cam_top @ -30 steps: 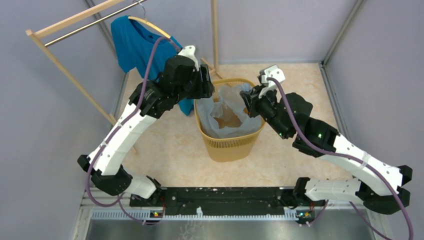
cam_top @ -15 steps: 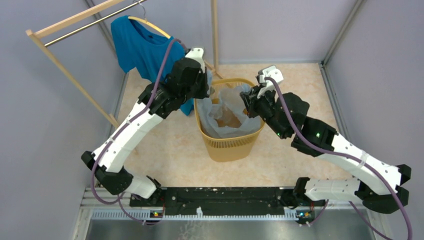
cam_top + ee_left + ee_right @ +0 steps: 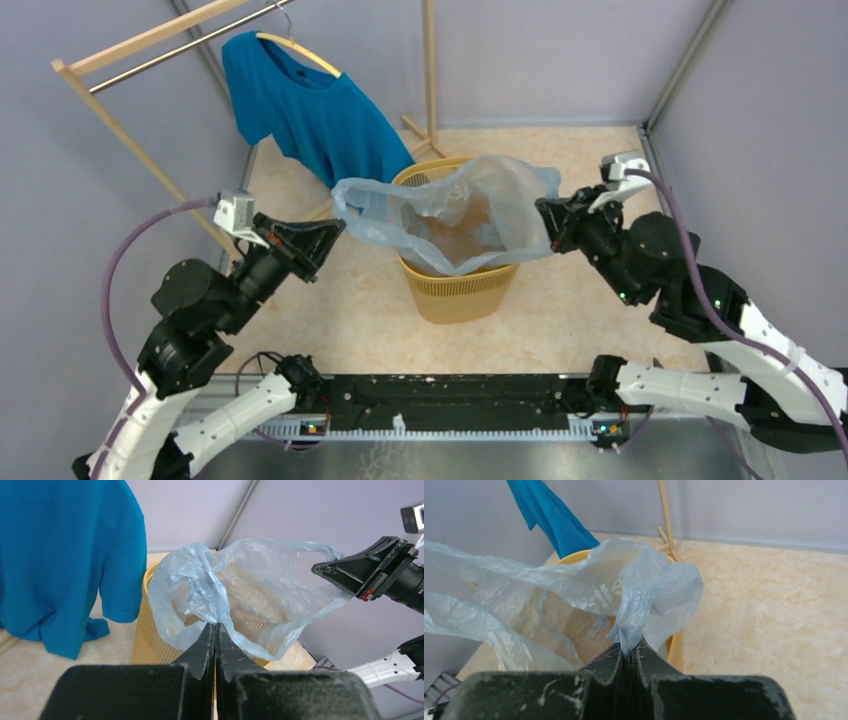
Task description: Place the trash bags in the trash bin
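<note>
2 grips sound, inspector?

Yes. Your left gripper (image 3: 335, 228) and right gripper (image 3: 545, 211) each clamp an end of the trash bag (image 3: 470, 205), stretched side-to-side directly over the trash bin (image 3: 460, 292).

Glossy, wrinkled plastic trash bag (image 3: 485, 195); trash bin (image 3: 455, 295) probably matt plastic mesh.

Saw a teal T-shirt (image 3: 310, 110) hanging at eleven o'clock from a wooden rack (image 3: 150, 33); noted its upright post (image 3: 429, 70) at twelve o'clock, above a beige speckled tabletop (image 3: 340, 300).
</note>
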You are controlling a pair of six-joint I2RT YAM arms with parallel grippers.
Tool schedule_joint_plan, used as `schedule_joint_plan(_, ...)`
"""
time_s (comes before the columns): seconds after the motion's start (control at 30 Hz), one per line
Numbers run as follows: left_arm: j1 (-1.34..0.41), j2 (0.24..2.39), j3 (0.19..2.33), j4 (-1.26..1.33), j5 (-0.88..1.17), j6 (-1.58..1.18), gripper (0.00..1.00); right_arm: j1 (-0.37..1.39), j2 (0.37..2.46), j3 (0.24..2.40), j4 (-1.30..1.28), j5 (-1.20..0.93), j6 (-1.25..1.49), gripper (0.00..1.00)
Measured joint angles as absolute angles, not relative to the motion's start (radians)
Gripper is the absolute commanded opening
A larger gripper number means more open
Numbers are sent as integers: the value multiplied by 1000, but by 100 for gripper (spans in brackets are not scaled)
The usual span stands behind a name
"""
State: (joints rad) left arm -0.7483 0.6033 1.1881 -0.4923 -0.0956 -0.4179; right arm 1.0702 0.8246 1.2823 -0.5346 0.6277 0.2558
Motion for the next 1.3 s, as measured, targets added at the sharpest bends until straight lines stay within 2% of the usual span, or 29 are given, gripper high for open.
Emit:
schedule_joint_plan(0.2, -748, 527, 1090, -509, -134, -460, 0, 1070, 696, 1202, -625, 649, 374, 1)
schedule_joint_plan(0.3, -748, 528, 1056, -580, -157, -484, 0, 1070, 666, 1159, -670, 657, 426, 7)
schedule_joint_plan(0.43, -748, 525, 1052, -648, -182, -508, 0, 1070, 663, 1123, -717, 658, 473, 42)
schedule_joint_plan(0.63, -748, 522, 1052, -726, -200, -550, 0, 1070, 680, 1120, -760, 633, 543, 88)
schedule_joint_plan(0.77, -748, 522, 1052, -740, -200, -575, 0, 1070, 696, 1120, -788, 601, 636, 93)
schedule_joint_plan(0.83, -748, 522, 1052, -747, -202, -584, 0, 1070, 702, 1120, -808, 583, 691, 88)
schedule_joint_plan(0.87, -748, 522, 1052, -751, -204, -590, 0, 1070, 704, 1120, -815, 572, 717, 81)
schedule_joint_plan(0.9, -748, 524, 1052, -756, -207, -597, 0, 1070, 704, 1120, -816, 560, 736, 69)
schedule_joint_plan(0.93, -748, 526, 1052, -760, -208, -602, 3, 1070, 702, 1119, -809, 546, 750, 53)
schedule_joint_plan(0.97, -748, 529, 1052, -764, -210, -608, 10, 1070, 697, 1111, -793, 536, 763, 38)
schedule_joint_plan(1.03, -748, 536, 1053, -769, -212, -624, 31, 1070, 677, 1081, -757, 516, 780, 26)
schedule_joint_plan(1.17, -748, 564, 1079, -804, -220, -672, 72, 1070, 660, 1040, -702, 481, 796, 14)
schedule_joint_plan(1.23, -748, 578, 1095, -811, -210, -702, 87, 1070, 661, 1036, -677, 461, 796, 10)
schedule_joint_plan(1.3, -748, 581, 1098, -808, -183, -731, 98, 1070, 661, 1034, -658, 447, 794, 9)
